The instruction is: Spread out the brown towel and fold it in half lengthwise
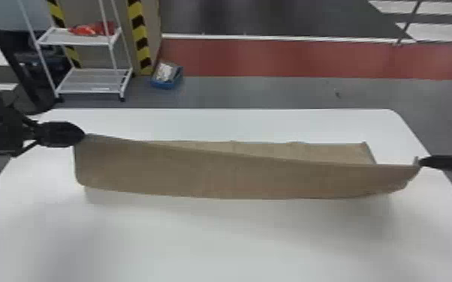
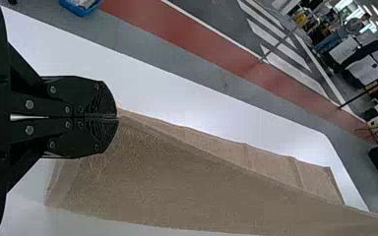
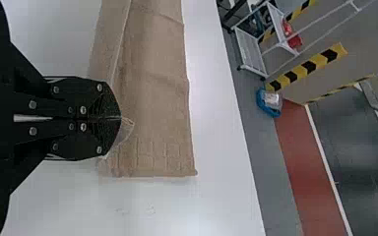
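Observation:
The brown towel (image 1: 236, 176) stretches across the white table, its near long edge raised between both grippers and its far part lying flat behind. My left gripper (image 1: 83, 135) is shut on the towel's left corner above the table; in the left wrist view the same gripper (image 2: 117, 117) pinches the brown towel (image 2: 187, 182). At the right, my right gripper (image 1: 419, 162) holds the other corner; in the right wrist view that gripper (image 3: 120, 118) is shut on a small tip of the towel (image 3: 152, 98). The raised layer partly covers the flat one.
The white table (image 1: 199, 240) extends on all sides of the towel. Beyond it on the floor stand a white shelf rack (image 1: 90, 80) with a red item on top and a blue bin (image 1: 166, 81), beside a post with yellow-black stripes.

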You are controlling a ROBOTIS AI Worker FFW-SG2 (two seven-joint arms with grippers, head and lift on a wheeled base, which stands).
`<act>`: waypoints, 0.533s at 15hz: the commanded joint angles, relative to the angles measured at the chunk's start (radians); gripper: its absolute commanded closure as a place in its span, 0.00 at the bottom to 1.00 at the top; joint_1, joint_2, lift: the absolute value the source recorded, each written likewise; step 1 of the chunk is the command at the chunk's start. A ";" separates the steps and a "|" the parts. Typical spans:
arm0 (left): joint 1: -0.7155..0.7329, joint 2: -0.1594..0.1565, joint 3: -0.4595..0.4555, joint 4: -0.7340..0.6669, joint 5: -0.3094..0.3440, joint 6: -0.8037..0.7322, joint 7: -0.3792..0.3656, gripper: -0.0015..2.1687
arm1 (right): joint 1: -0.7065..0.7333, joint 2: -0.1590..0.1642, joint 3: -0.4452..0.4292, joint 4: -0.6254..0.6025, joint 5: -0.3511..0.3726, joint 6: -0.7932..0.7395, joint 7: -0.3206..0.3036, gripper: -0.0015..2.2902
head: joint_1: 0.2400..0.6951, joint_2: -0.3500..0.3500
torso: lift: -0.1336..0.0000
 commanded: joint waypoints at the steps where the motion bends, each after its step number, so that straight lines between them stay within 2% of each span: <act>1: -0.047 0.003 -0.051 0.057 -0.002 -0.003 0.021 0.65 | -0.033 0.020 -0.001 0.032 0.000 0.027 -0.035 0.60 | 1.00 0.42 | 0.07; 5: -0.083 0.011 -0.117 0.103 -0.005 -0.006 0.072 0.65 | -0.102 0.070 0.011 0.050 0.000 0.027 -0.116 0.60 | 1.00 0.39 | 0.07; 8: -0.092 0.006 -0.144 0.103 -0.023 -0.006 0.100 0.65 | -0.194 0.089 0.048 0.144 0.011 0.027 -0.162 0.60 | 1.00 0.39 | 0.07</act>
